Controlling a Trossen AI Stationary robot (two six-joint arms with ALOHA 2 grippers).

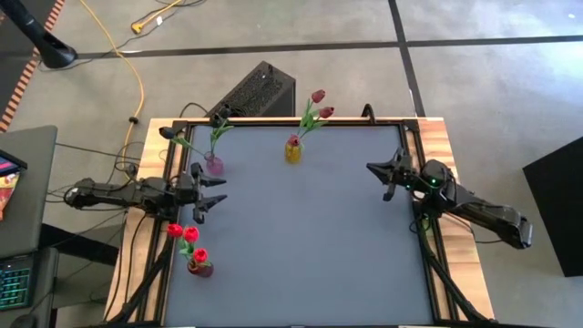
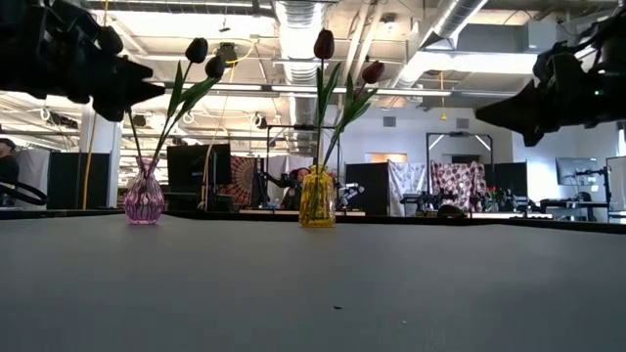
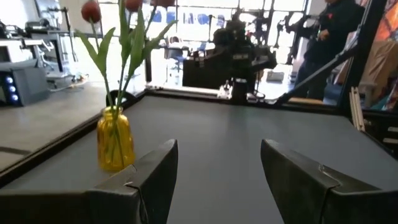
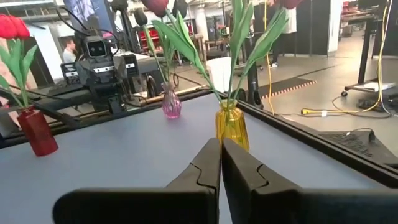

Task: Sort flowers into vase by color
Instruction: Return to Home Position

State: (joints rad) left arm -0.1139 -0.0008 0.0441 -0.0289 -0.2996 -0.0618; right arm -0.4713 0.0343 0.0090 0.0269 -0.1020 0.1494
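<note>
Flowers point(image 1: 318, 96) all stand in vases on the table point(image 1: 310, 237), three vases in total. Counting from above, we get three red ones in the red vase point(image 1: 199, 268) at 8 o'clock, three maroon in the yellow vase point(image 1: 292, 151) at 12, and three near-black in the pink vase point(image 1: 214, 165) at 10.

Heads-up though: the dark heads are tough to pick out from above, and we only get a clean count of them in the low view. The red vase is outside that view. Both wrist views chop the maroon heads at the frame edge, but the left one still shows a third in the yellow vase.

Left gripper point(image 3: 219, 149) hangs between 9 and 10 o'clock, fingers spread wide, nothing between them. Right gripper point(image 4: 220, 146) sits at 2 o'clock, fingers pressed together, empty too. In the low view both arms are just dark shapes cut off at the top corners.
</note>
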